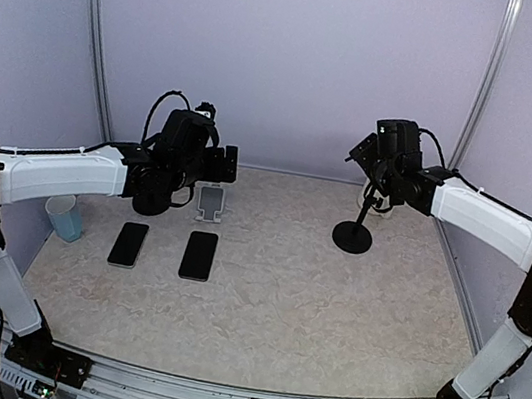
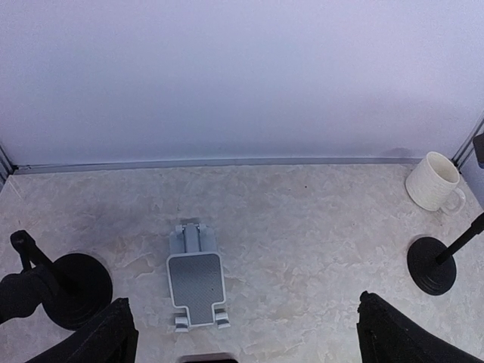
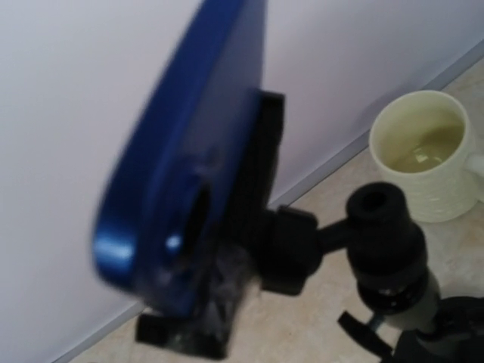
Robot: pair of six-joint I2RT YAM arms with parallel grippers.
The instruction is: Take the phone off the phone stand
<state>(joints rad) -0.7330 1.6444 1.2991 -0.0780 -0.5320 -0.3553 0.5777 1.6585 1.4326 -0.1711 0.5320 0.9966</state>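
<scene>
A blue phone point(image 3: 181, 174) sits tilted in the clamp of a black phone stand point(image 3: 291, 242), close up and blurred in the right wrist view. From above, the stand's round base point(image 1: 352, 237) stands at the right rear of the table. My right gripper point(image 1: 374, 159) is at the stand's top and hides the phone there. Its fingers do not show clearly in either view. My left gripper point(image 2: 249, 340) hangs open over the left rear of the table, with nothing between its fingers point(image 2: 98, 340).
An empty grey-white phone stand point(image 2: 195, 280) lies below the left gripper. Two dark phones point(image 1: 128, 244) point(image 1: 198, 255) lie flat in front of it. A blue cup point(image 1: 65, 218) stands at the left edge and a cream mug point(image 2: 435, 181) by the back wall. Another black round base point(image 2: 76, 291) sits under the left arm.
</scene>
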